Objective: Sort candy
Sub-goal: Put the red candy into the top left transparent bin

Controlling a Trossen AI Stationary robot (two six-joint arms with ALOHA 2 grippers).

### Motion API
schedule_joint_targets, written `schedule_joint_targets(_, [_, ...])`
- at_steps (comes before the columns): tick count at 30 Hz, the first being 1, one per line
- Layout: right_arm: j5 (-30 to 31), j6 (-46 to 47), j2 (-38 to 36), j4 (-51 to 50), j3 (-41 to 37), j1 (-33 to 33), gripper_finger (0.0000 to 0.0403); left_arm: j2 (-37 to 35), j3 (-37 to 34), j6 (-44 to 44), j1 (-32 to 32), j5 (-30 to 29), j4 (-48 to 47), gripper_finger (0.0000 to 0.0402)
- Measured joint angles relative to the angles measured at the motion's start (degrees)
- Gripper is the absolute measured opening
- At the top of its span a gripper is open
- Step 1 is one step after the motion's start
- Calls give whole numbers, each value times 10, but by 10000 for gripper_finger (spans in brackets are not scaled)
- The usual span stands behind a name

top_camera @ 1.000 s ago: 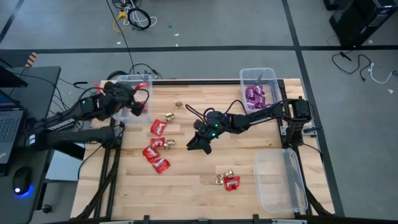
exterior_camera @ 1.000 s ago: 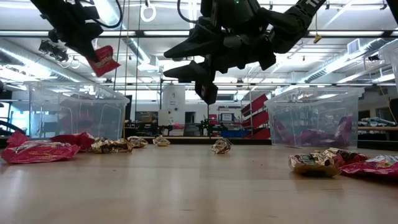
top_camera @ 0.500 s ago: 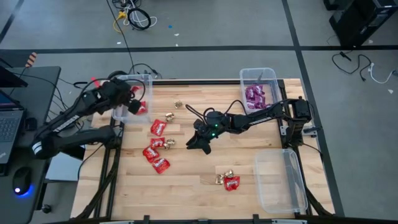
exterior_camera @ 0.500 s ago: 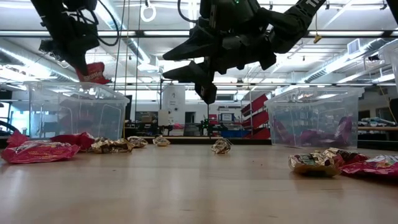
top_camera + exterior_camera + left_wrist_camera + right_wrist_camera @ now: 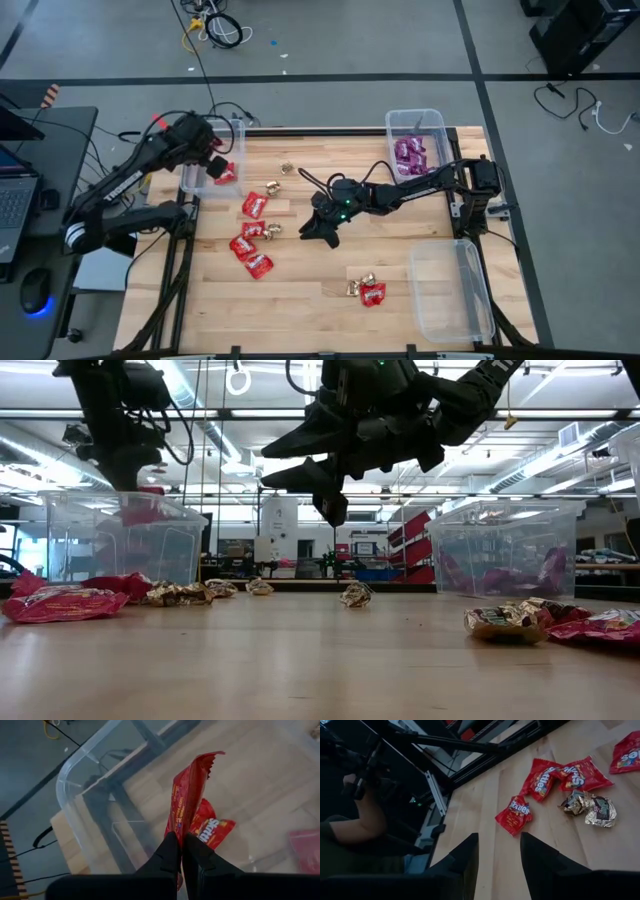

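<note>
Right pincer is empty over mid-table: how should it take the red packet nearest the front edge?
Come straight down on the red packet: it lies flat. Pinch its outer end, away from the gold pieces touching its other side. The right pincer hangs open above the table.

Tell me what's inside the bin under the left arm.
The left gripper holds one red packet upright over the clear bin. Another red packet lies on the bin's floor. Anything more there is hidden behind the gripper and the held packet.

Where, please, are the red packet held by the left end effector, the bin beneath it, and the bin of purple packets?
red packet (image 5: 187, 800): left wrist view, mid-wrapper.
bin beneath (image 5: 67, 780): left wrist view, clear rim.
purple-packet bin (image 5: 392, 122): high view, rim corner.
</note>
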Motion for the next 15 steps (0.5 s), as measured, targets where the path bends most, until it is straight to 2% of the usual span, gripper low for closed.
schedule_joint_targets(10, [1, 0, 0, 0, 0, 0, 130, 38, 0, 52, 28, 57, -17, 9])
schedule_joint_targets(15, [2, -3, 0, 0, 0, 0, 130, 71, 0, 120, 32, 77, -34, 9])
